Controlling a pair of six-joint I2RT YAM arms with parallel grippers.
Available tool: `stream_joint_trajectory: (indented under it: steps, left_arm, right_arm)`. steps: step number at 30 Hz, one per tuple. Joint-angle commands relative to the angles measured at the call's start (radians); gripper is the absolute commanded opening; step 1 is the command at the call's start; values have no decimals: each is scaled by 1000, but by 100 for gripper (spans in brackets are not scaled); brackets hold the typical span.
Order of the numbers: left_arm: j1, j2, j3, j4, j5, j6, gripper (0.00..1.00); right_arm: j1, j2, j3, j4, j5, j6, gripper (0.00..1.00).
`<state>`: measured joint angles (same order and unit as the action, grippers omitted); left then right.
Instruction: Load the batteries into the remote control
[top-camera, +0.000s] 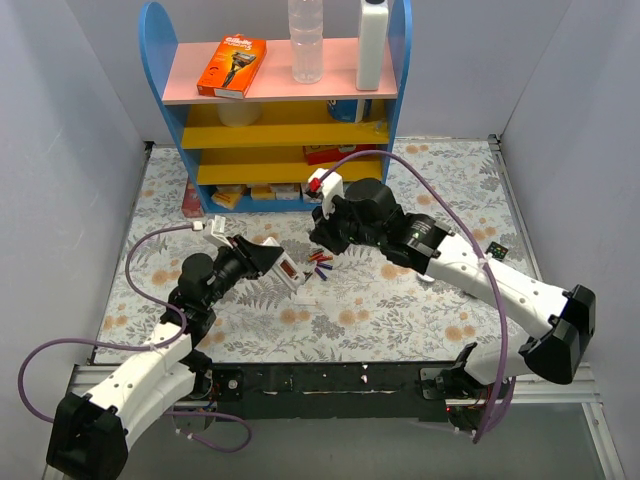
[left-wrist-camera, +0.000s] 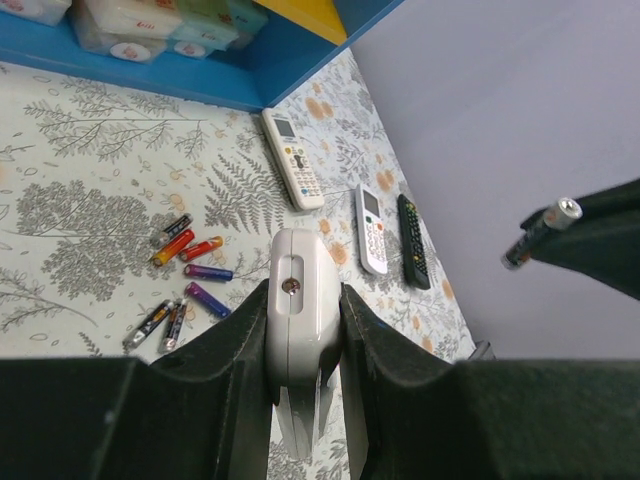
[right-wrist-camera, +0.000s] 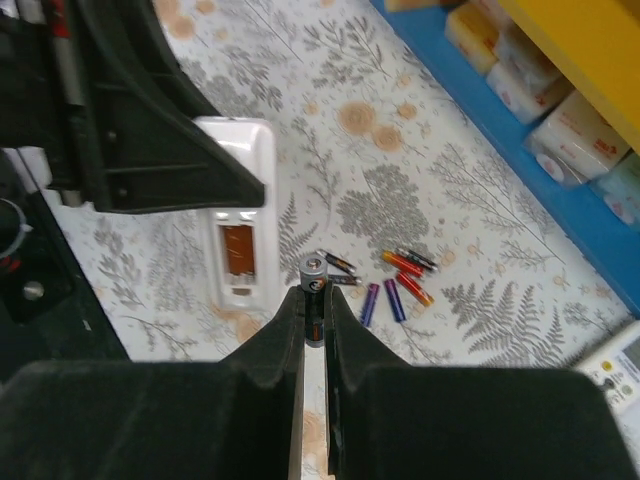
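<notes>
My left gripper (left-wrist-camera: 303, 295) is shut on the white remote control (left-wrist-camera: 298, 300) and holds it above the floral table. The remote (right-wrist-camera: 238, 240) shows its open battery bay, orange inside, in the right wrist view. My right gripper (right-wrist-camera: 313, 300) is shut on one dark battery (right-wrist-camera: 314, 275), upright between the fingers, just right of the remote. From above, the right gripper (top-camera: 322, 240) hangs close to the remote (top-camera: 287, 266). Several loose batteries (left-wrist-camera: 190, 275), red, purple and dark, lie on the table; they are also seen as batteries (right-wrist-camera: 395, 280) beyond the held one.
A blue and yellow shelf (top-camera: 280, 130) with small boxes stands at the back. Two shorter white remotes (left-wrist-camera: 293, 158) (left-wrist-camera: 371, 228) and a black remote (left-wrist-camera: 413, 240) lie to the right on the table. Grey walls enclose both sides.
</notes>
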<state>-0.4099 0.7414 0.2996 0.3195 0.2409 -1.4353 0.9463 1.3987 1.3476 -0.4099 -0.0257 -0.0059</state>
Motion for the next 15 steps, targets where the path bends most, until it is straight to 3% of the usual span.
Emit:
stream_joint_trajectory:
  steps: [1, 15]
  left_arm:
    - [-4, 32, 65, 118, 17, -60, 0]
    - [-3, 82, 118, 86, 34, -143, 0]
  right_arm:
    - [22, -61, -73, 204, -45, 109, 1]
    - [42, 25, -111, 313, -125, 136, 1]
